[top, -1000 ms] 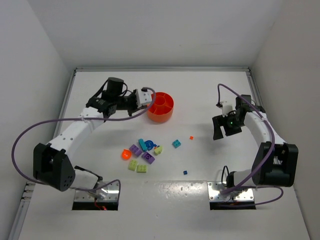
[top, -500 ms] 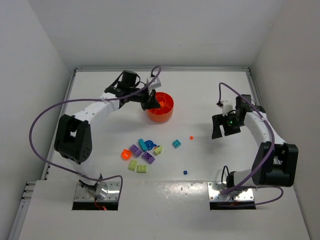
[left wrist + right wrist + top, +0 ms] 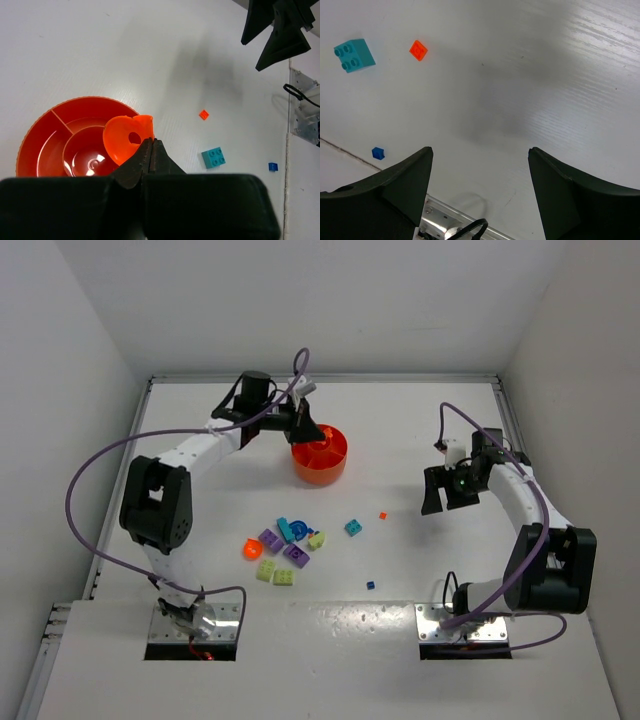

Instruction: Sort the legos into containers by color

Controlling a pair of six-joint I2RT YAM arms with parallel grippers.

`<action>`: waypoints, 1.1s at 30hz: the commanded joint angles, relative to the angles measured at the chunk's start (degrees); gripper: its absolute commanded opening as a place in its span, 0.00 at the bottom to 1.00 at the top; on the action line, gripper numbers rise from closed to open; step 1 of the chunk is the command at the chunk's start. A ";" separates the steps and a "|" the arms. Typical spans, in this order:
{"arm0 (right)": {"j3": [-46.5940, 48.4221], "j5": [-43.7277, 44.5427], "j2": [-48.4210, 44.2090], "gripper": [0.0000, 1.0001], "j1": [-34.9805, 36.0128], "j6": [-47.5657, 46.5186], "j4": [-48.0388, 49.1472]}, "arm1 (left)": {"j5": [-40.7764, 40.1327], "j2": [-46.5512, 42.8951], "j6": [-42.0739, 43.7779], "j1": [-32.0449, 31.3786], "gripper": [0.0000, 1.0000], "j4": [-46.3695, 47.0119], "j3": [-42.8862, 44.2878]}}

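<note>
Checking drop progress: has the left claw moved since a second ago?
Yes. The left claw, shut on a rounded orange lego, went from beside the left rim of the round orange plastic bowl to above it.

Lab test cell: plain white walls (image 3: 330, 300), white table (image 3: 400, 430), bolted mounting plates (image 3: 432, 615).
</note>
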 commanded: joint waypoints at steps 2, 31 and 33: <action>1.69 -1.01 -0.51 0.77 0.24 0.79 1.47 | 1.78 2.53 -2.04 1.66 0.00 2.66 2.65; 1.69 -2.06 -2.71 0.77 0.24 0.79 1.47 | -18.41 -11.51 55.45 6.57 0.50 -64.98 9.89; 1.69 -2.68 -2.71 0.77 0.24 0.79 1.47 | -21.41 -17.89 60.70 8.95 0.49 -67.66 -0.73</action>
